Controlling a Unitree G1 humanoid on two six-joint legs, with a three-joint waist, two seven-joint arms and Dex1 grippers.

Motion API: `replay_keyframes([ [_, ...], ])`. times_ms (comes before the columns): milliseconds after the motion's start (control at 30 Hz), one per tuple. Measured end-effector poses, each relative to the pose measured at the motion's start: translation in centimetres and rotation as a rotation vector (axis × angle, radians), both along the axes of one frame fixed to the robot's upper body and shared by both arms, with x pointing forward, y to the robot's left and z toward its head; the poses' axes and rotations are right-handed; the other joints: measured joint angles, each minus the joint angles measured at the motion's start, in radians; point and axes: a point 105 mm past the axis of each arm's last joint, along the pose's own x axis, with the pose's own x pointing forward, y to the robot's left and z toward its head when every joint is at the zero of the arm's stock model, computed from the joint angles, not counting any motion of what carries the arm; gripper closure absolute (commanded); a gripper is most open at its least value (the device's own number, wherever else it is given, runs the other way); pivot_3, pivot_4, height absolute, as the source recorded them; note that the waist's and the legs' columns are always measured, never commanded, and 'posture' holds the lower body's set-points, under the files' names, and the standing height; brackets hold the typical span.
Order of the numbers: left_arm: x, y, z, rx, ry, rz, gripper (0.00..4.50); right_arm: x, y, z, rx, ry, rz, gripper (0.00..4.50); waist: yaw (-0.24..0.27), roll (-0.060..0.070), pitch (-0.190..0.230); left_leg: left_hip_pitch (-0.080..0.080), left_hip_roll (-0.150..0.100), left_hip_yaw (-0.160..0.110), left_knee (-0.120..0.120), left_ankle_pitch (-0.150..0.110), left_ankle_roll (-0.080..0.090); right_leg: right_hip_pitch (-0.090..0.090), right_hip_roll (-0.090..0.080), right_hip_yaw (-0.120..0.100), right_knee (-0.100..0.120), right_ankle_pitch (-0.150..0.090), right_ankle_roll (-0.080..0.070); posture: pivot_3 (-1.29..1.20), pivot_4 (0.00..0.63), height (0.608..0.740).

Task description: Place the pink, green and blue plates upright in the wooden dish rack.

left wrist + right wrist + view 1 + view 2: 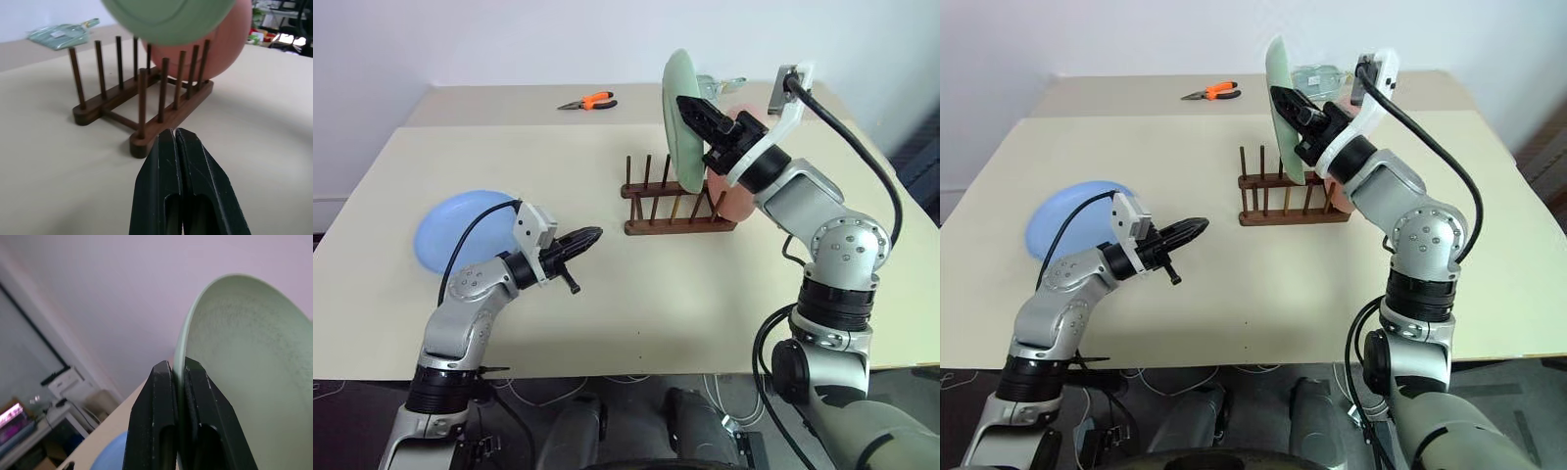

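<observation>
The right gripper (697, 111) is raised above the table (636, 304), its two black fingers clamped on the rim of the green plate (682, 122). The plate stands on edge in the grip, held in the air just above the rack (675, 201), its lower edge near the tops of the pegs. Seen from the right wrist, the plate's rim sits pinched between the two fingers (159, 421), and the plate's face spreads away past them.

The pink plate (215, 49) stands upright in the rack, at the end under the right gripper's wrist, mostly hidden behind that arm in the head views.

The left gripper (585, 238) hovers low over the table with its fingers pressed together, holding nothing. It points toward the rack, which lies ahead of it, well apart. The blue plate (460, 230) lies flat on the table just behind and beside the left arm, on the side away from the rack.

Beyond the rack, at the table's far side, lie orange-handled pliers (588, 102) and a clear packet (61, 34).
</observation>
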Motion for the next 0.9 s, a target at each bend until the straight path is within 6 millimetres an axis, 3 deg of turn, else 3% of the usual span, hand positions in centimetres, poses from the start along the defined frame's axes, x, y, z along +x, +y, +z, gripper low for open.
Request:
replay_keyframes([
  [133,0.0,0.0,0.0,0.0,0.0,0.001,4.5,1.3,-0.8,-1.2,0.058,0.097,-0.035,4.47,-0.004,0.0,0.0,0.0,0.0,0.0,0.0,0.0,0.0,0.0,0.0,0.0,0.0,0.0,0.0,0.0,0.15,0.74],
  [233,0.0,-0.1,-0.1,0.0,0.002,-0.002,4.5,1.9,-1.2,-1.0,0.085,0.125,-0.045,3.54,-0.005,0.0,0.0,0.0,0.0,0.0,0.0,0.0,0.0,0.0,0.001,0.0,0.0,0.0,0.0,0.0,0.15,0.74],
  [367,-0.1,-0.4,-0.2,0.002,0.007,-0.012,4.5,2.3,-1.4,-1.3,0.02,0.111,-0.084,1.58,-0.006,0.001,0.001,0.0,0.0,0.001,0.0,0.0,0.0,0.0,0.001,0.0,0.0,0.0,0.0,0.0,0.15,0.74],
  [433,-0.1,-0.5,-0.3,0.003,0.008,-0.013,4.5,2.4,-1.6,-0.9,-0.083,0.044,-0.12,1.58,-0.004,0.002,0.001,0.0,0.0,0.001,0.0,0.0,0.0,0.0,0.001,0.0,0.0,0.0,0.0,0.0,0.15,0.74],
  [633,0.3,0.0,-0.4,0.018,0.01,0.03,4.5,0.6,-2.7,2.6,-0.445,-0.307,-0.196,1.58,-0.005,0.001,0.001,0.0,0.0,0.001,0.0,0.0,0.0,0.0,0.0,0.0,-0.001,0.0,0.001,0.0,0.15,0.74],
  [667,0.6,0.3,-0.6,0.025,0.018,0.054,4.5,0.5,-3.2,2.8,-0.501,-0.341,-0.217,1.3,-0.005,0.001,0.001,0.0,0.0,0.001,0.0,0.0,0.0,0.0,0.0,0.0,-0.001,0.0,0.001,0.0,0.15,0.74],
  [800,2.6,3.8,-1.2,0.018,0.058,0.263,3.25,-0.2,-3.9,3.4,-0.606,-0.435,-0.222,0.0,-0.007,0.001,0.001,0.0,0.001,0.001,0.0,0.0,0.0,0.0,0.0,0.0,-0.001,0.0,0.001,0.0,0.15,0.74],
  [900,3.9,7.7,0.2,-0.037,0.02,0.485,1.73,-1.7,-2.3,3.0,-0.72,-0.532,-0.117,0.0,-0.007,0.001,0.001,0.0,0.001,0.001,-0.001,0.0,0.0,-0.001,0.0,0.0,-0.001,0.0,0.001,0.0,0.15,0.74],
])
